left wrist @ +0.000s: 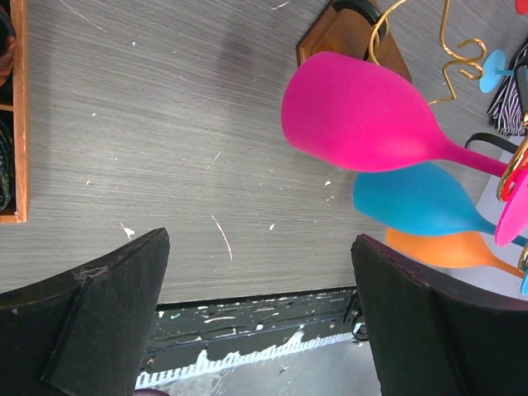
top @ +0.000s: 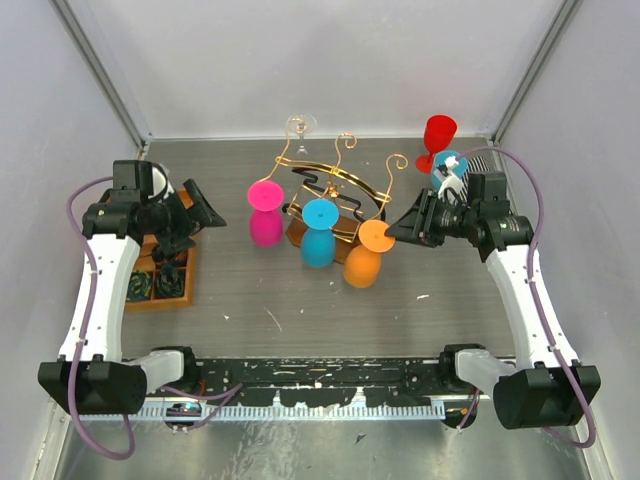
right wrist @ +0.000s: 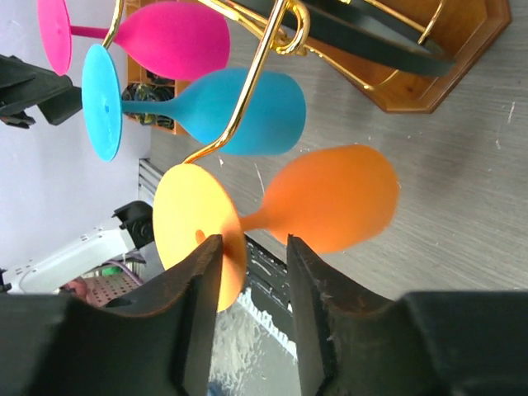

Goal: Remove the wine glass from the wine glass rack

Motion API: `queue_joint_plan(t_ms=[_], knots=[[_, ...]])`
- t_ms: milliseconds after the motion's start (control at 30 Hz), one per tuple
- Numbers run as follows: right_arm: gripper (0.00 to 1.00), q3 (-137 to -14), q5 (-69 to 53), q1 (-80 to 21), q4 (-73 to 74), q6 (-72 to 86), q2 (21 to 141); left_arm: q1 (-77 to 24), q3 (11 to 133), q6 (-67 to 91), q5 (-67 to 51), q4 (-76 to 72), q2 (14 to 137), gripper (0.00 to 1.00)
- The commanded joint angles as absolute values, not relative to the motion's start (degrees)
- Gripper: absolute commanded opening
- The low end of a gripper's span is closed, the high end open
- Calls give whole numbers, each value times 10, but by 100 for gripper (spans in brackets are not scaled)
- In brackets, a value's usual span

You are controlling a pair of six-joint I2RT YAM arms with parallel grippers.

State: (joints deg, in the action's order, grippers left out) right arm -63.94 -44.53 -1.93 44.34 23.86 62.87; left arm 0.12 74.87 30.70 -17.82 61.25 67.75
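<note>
The wine glass rack (top: 335, 178) of gold wire stands mid-table on a wooden base (right wrist: 429, 58). Three glasses hang upside down from it: pink (top: 265, 225), blue (top: 318, 245) and orange (top: 362, 266). My right gripper (top: 393, 232) reaches in from the right at the orange wine glass (right wrist: 330, 206). Its jaws are partly closed and straddle the round foot (right wrist: 190, 223). One finger (right wrist: 194, 289) lies against the foot's outer face. A gap shows between the foot and the other finger. My left gripper (top: 205, 215) hangs wide open left of the rack, holding nothing (left wrist: 260, 247).
A red glass (top: 438, 135) and a light-blue one (top: 448, 165) stand at the back right, behind my right arm. A clear glass (top: 300, 125) stands behind the rack. An orange wooden tray (top: 165, 290) lies under my left arm.
</note>
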Motion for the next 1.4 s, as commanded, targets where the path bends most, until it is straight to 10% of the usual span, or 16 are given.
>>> queue_joint_plan(t_ms=[0, 267, 1367], knots=[[34, -636, -454, -27, 445, 219, 606, 1, 766, 305, -193, 624, 664, 99], [1, -642, -480, -27, 434, 222, 604, 1, 766, 305, -193, 624, 664, 99], [1, -684, -509, -27, 280, 360, 653, 1, 769, 294, -187, 634, 667, 99]])
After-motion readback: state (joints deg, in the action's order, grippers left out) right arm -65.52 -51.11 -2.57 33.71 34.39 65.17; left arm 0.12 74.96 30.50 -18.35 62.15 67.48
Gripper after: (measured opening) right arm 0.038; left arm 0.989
